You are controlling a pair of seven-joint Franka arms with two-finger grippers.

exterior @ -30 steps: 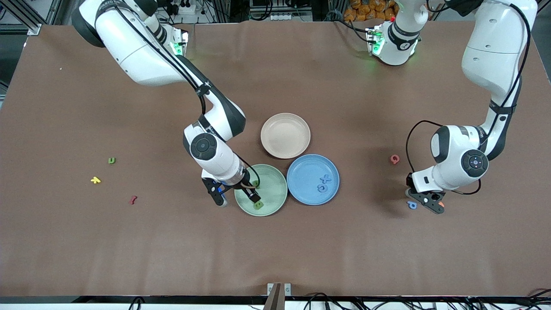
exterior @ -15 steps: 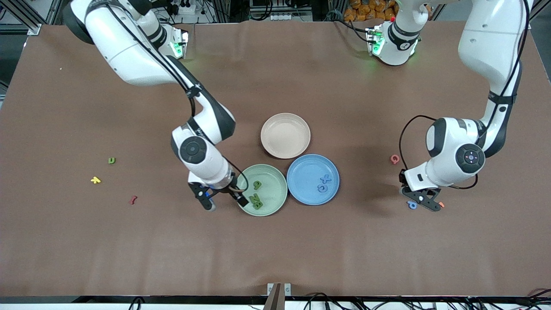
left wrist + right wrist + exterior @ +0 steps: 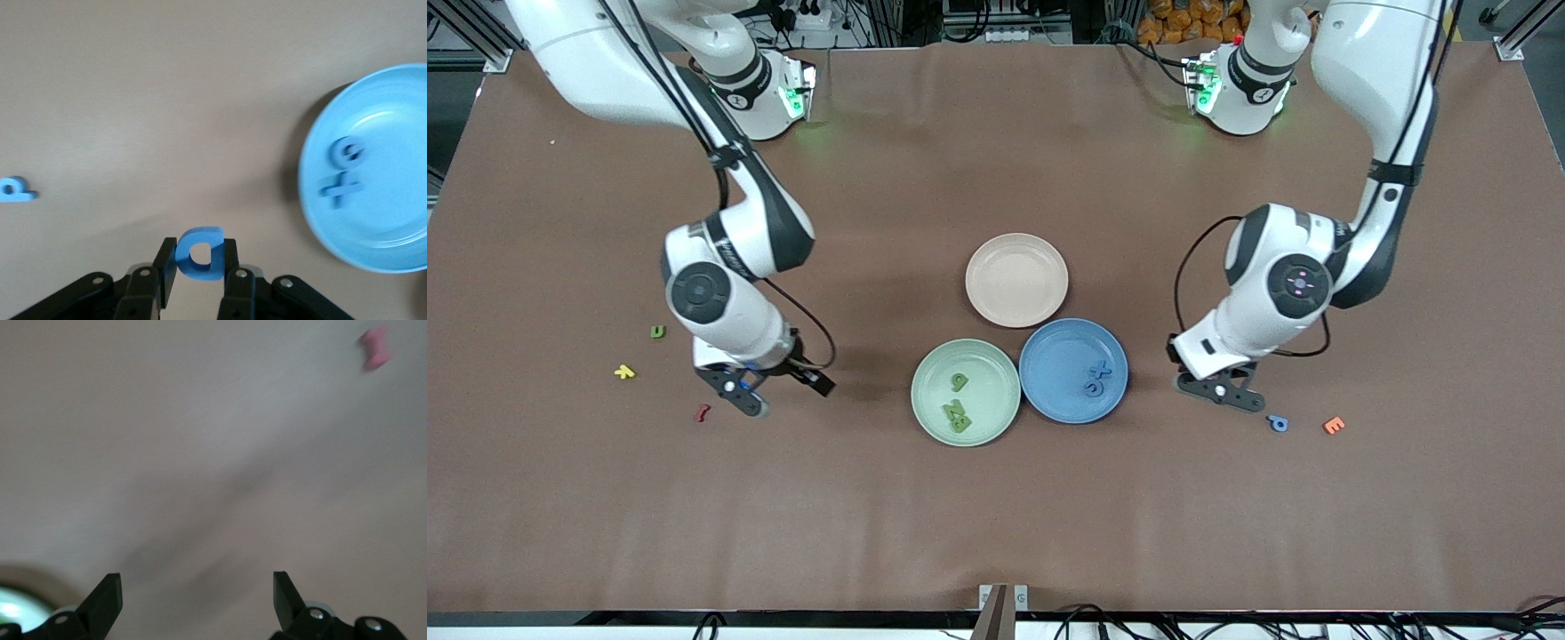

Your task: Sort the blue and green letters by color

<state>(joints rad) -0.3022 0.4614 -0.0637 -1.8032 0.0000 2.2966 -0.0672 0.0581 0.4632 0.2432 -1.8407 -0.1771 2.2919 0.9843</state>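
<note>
My left gripper (image 3: 1221,391) is shut on a blue letter D (image 3: 200,253), which stands upright between its fingers over bare table beside the blue plate (image 3: 1058,356). That plate holds a blue G (image 3: 347,152) and a blue X (image 3: 341,189). A blue P (image 3: 1279,423) lies on the table, nearer the front camera than my left gripper. The green plate (image 3: 987,373) holds three green letters (image 3: 957,415). A green u (image 3: 657,332) lies toward the right arm's end. My right gripper (image 3: 778,391) hangs open and empty between the green plate and the green u.
A beige plate (image 3: 1016,279) sits empty, farther from the front camera than the two coloured plates. An orange E (image 3: 1333,426) lies beside the blue P. A yellow letter (image 3: 624,372) and a dark red letter (image 3: 702,412) lie near the green u.
My right gripper left the green plate and moved toward the right arm's end, leaving a green letter in the plate. My left gripper carried the blue D toward the blue plate.
</note>
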